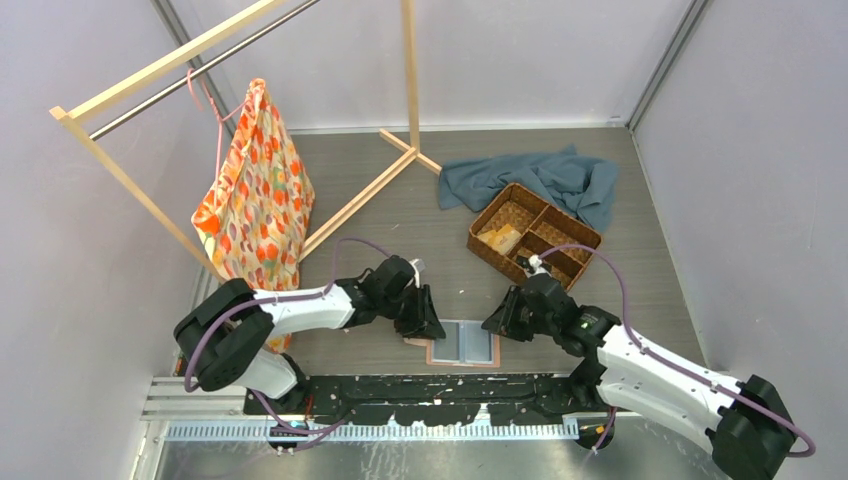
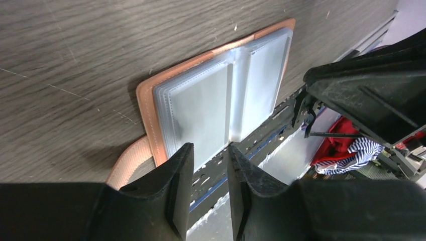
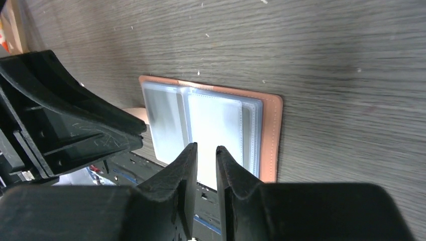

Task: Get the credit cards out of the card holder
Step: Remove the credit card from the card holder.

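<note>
While one salmon-pink leather-like bifold card holder [image 1: 463,343] lies open flat at the near edge of the grey wood-grain bench [image 1: 420,220], two end effectors flank it. The left end effector [image 2: 211,148] and the right end effector [image 3: 206,147] hover over its clear sleeves, jaws narrowly parted, gripping nothing.

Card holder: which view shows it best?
Left wrist. The card holder lies open and large in frame: both clear-sleeve pages, pink rim and snap tab show. Right wrist also shows it open, left side partly blocked. Top external shows it small, sleeves indistinct.
</note>
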`<state>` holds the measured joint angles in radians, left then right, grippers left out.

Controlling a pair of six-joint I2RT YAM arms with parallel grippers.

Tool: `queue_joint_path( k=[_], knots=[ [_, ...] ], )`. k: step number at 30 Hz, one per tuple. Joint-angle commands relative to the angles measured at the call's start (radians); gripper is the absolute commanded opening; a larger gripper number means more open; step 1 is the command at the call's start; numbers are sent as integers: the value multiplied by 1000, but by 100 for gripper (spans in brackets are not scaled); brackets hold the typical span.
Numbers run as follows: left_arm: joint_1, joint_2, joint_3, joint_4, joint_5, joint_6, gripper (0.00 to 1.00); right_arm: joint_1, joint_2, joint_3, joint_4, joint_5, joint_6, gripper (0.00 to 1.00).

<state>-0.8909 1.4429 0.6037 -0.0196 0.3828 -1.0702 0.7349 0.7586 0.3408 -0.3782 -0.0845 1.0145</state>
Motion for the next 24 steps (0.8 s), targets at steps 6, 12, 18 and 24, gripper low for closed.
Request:
queue_joint_path(
  k=[6,12,18,24],
  knots=[
    [-5,11,47,-11,-31,9,35,28,89,-26,65,30,42,26],
    [-5,45,63,6,-12,12,34,31,148,-33,96,10,28,36],
    [-5,26,39,-12,-23,11,34,32,146,-41,99,-1,26,39],
    [-5,-90,18,-107,-105,14,34,33,83,-50,59,21,23,38]
  ],
)
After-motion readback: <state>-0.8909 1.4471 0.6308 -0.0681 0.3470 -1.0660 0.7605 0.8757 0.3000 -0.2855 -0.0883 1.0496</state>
